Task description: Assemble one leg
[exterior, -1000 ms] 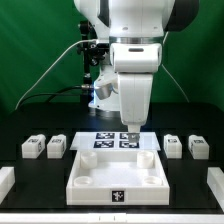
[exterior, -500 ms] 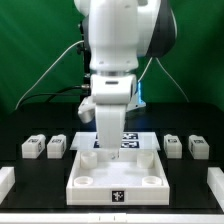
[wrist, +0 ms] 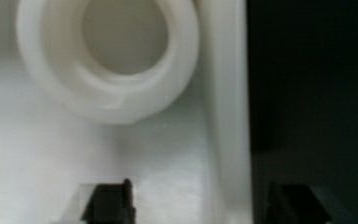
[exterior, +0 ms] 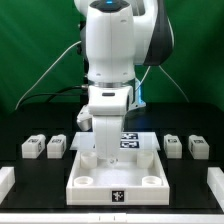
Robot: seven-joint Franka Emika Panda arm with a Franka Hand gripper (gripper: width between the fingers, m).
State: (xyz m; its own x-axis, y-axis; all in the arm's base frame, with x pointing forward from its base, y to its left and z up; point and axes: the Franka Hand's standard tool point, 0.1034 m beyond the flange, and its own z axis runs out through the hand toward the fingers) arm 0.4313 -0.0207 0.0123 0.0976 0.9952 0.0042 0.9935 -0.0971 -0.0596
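Note:
Four legs, small white blocks with markers, lie on the black table: two at the exterior view's left [exterior: 32, 147] [exterior: 57, 146] and two at its right [exterior: 172, 145] [exterior: 197, 147]. The large white square panel [exterior: 115, 170] with a raised rim lies in the front middle. My gripper [exterior: 100, 153] is low over the panel's far rim. In the wrist view the gripper [wrist: 202, 200] is open, its dark fingertips [wrist: 108, 200] standing either side of the panel's rim [wrist: 229, 120], with a round socket [wrist: 114, 60] just ahead. It holds nothing.
The marker board [exterior: 132, 140] lies behind the panel, partly hidden by my arm. White parts show at the front left corner [exterior: 5, 180] and the front right corner [exterior: 215, 182]. A green backdrop and cables are behind.
My arm has swung from above the marker board toward the exterior view's left and come down over the panel's far rim. The legs and the panel have not moved.

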